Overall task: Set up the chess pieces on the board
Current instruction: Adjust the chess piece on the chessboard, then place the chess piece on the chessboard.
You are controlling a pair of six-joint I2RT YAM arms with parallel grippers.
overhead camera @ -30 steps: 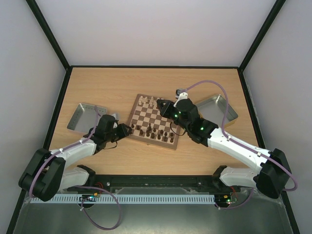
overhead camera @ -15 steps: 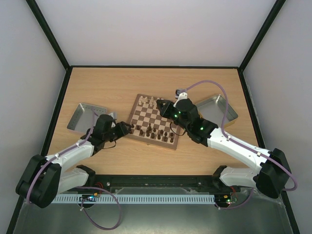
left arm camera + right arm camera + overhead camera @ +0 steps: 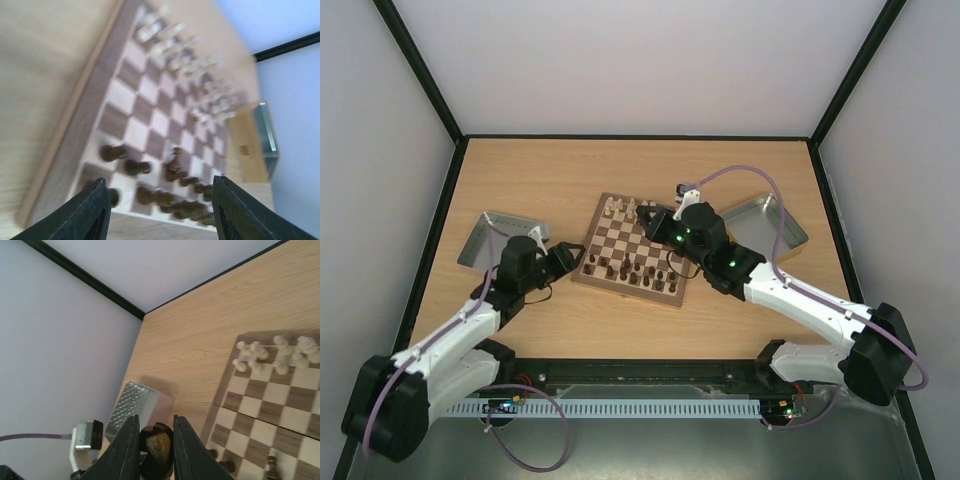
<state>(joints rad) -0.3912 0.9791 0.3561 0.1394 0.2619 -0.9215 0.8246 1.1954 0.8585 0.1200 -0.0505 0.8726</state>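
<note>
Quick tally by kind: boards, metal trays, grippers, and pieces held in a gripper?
Chessboard: 1
Metal trays: 2
Grippers (left gripper, right gripper): 2
Dark chess piece held in right gripper: 1
Total: 6
Pieces on the board: too small to count.

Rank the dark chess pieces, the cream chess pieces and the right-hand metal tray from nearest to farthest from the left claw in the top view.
1. The dark chess pieces, near rows of the board, just beside the left claw.
2. The cream chess pieces, far edge.
3. The right-hand metal tray, beyond the board's right side.
</note>
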